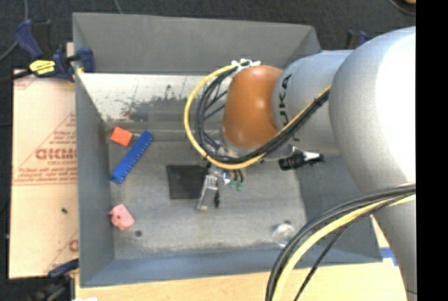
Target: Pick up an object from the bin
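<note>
My gripper (208,194) hangs low near the middle of the bin floor, under the arm's orange cover. It is at the right edge of a flat black square (184,181) lying on the floor; whether it touches the square I cannot tell. Nothing shows in its grasp.
A long blue brick (132,157) lies at the left with a small orange block (121,136) beside its upper end. A pink lump (121,217) sits at the lower left, and a small pale clear thing (283,229) at the lower right. The arm covers the bin's right side.
</note>
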